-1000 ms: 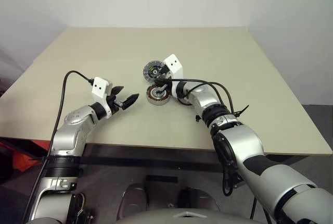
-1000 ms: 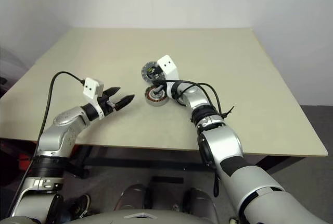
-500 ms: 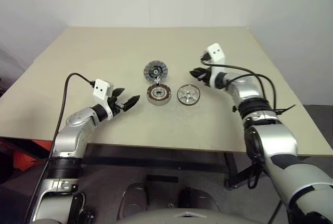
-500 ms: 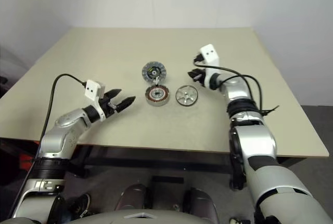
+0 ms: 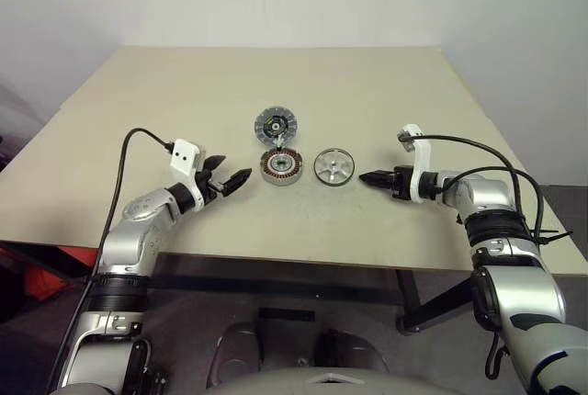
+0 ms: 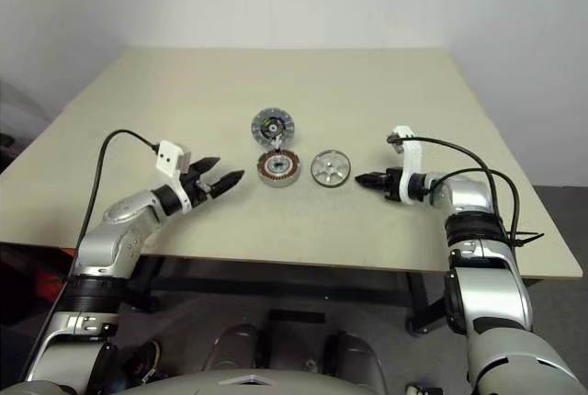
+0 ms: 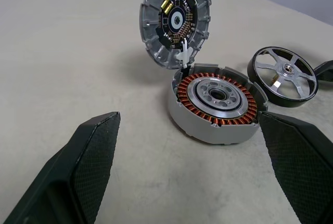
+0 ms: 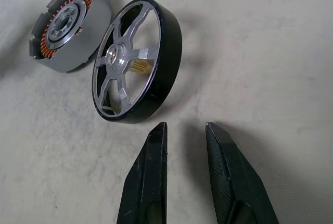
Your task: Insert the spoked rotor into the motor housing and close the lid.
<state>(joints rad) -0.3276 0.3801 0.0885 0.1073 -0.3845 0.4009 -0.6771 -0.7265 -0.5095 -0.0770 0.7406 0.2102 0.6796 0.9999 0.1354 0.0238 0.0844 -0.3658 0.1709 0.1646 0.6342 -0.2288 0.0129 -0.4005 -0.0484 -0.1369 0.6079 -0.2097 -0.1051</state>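
The broad beige rectangular surface (image 5: 184, 101) carries three motor parts grouped near its middle, with both arms reaching in from the near edge.

The left gripper (image 5: 228, 177) hovers at about nine o'clock from the group, pointing toward it, its jaws spread wide and empty. The right gripper (image 5: 369, 178) sits at about three o'clock from the group, its tips aimed at the parts; its jaws stand narrowly apart with nothing between them, just short of the nearest part and not touching it.

The motor housing (image 5: 280, 166), a short round silver-grey metal cup with a ring of copper-brown windings inside and a bright metal hub at its centre, stands upright on the surface with its mouth open. The lid (image 5: 277, 125), a flat round dark-grey disc with light rim markings and a black-and-green centre, lies just beyond the housing at twelve o'clock; in the left wrist view it stands tilted up against the housing's far edge. The spoked rotor (image 5: 333, 166), a shiny silver metal wheel with a dark outer rim, a central hub and radial spokes, lies flat just beside the housing at three o'clock, between it and the right gripper.
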